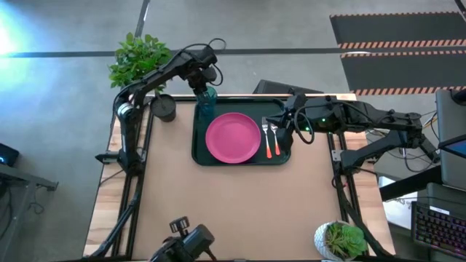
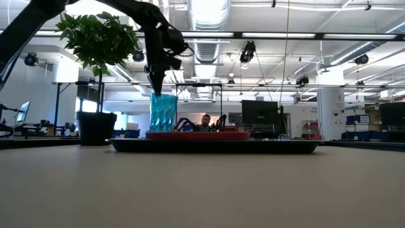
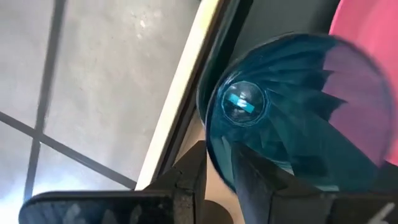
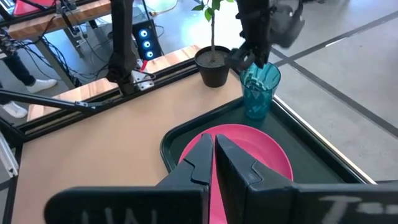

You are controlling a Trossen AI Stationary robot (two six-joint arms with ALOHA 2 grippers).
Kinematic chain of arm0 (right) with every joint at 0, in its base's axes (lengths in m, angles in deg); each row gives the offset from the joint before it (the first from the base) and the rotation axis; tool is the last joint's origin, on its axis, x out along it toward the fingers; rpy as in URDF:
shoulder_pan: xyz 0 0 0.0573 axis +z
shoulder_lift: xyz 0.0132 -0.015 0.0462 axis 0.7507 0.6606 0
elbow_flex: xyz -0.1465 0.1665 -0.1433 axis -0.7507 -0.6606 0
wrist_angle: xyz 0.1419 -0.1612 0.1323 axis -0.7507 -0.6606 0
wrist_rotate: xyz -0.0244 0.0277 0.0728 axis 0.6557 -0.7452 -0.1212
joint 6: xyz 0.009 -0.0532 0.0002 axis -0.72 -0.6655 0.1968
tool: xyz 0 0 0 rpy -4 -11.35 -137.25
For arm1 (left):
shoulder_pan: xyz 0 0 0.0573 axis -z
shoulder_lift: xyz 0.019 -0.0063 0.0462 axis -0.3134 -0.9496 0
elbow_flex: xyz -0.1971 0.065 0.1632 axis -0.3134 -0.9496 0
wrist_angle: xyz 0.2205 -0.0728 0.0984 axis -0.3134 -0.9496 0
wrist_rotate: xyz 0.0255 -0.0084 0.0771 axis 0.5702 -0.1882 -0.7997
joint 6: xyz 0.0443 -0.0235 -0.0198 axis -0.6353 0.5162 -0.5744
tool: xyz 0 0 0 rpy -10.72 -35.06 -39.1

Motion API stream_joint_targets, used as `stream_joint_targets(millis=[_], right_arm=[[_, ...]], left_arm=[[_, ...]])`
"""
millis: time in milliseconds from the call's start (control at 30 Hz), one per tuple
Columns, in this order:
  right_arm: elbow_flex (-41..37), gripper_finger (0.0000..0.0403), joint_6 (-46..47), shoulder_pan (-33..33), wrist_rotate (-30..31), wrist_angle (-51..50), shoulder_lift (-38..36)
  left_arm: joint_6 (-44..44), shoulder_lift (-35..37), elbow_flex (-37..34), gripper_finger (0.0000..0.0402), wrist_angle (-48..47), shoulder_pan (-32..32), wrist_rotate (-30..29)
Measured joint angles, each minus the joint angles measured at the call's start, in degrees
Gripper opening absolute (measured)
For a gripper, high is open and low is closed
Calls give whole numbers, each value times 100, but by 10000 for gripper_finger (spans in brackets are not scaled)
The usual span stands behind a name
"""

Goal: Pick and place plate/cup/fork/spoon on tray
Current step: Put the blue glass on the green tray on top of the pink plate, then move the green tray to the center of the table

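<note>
1 cup (image 1: pixel 207 100) hugs tray (image 1: pixel 240 163) corner

Translucent ribbed cup (image 4: pixel 259 91) — glossy plate (image 1: pixel 233 137)

The table (image 1: pixel 240 200) has a plain tan top with lighter wood strips along its sides. A leafy plant in a dark pot (image 1: pixel 164 108) stands at its 11 o'clock corner, and a small plant in a white pot (image 1: pixel 340 240) at 5 o'clock. Around it lies grey concrete floor (image 1: pixel 65 109) crossed by dark lines, with black mats edged in striped tape (image 1: pixel 397 45) at 1 o'clock. Across the room, ceiling strip lights (image 2: pixel 297 35), ducts, desks and dark monitors (image 2: pixel 259 113) show, and a seated person (image 2: pixel 205 121).
</note>
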Motion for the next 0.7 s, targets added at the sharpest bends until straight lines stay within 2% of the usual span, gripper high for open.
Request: stream_joint_targets(millis=[333, 533, 700], right_arm=[[0, 8, 0, 0, 2, -71, 0], [-17, 8, 145, 0, -2, -152, 0], [-119, 8, 680, 0, -18, -677, 111]], left_arm=[[31, 926, -4, 57, 43, 27, -28], [625, 1543, -19, 57, 42, 212, 25], [1093, 2162, -45, 56, 32, 532, 84]])
